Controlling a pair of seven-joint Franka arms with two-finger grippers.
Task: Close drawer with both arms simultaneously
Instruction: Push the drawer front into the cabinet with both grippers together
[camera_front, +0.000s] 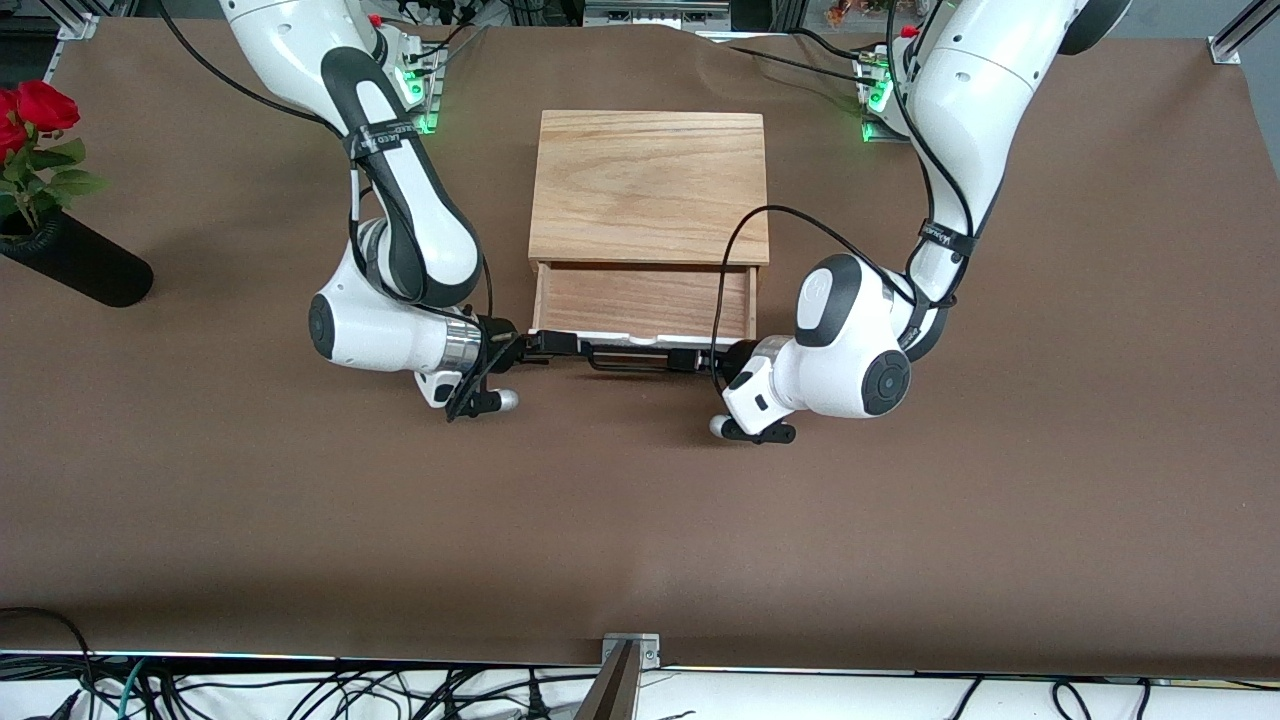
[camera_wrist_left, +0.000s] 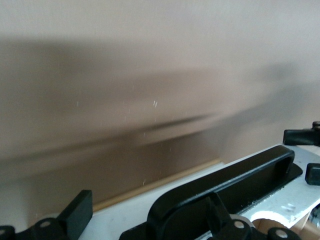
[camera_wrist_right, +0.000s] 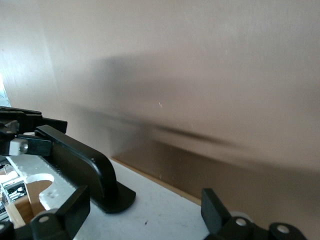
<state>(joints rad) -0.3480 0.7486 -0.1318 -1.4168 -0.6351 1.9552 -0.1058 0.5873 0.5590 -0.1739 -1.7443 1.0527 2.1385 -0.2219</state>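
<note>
The drawer (camera_front: 643, 302) stands partly pulled out of the wooden casing (camera_front: 648, 186); light and stiff, it should slide evenly if pushed on its white front panel (camera_front: 640, 341), where the left hand (camera_front: 728, 356) and right hand (camera_front: 535, 346) sit, fingers apart

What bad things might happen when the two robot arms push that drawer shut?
1. The drawer is only partly out of the wooden box. If one arm pushes harder, it may twist and jam.
2. The left claw and right claw sit at the two ends of the black handle. A claw could slip off.
3. A cable loops over the open drawer and might get pinched.
</note>
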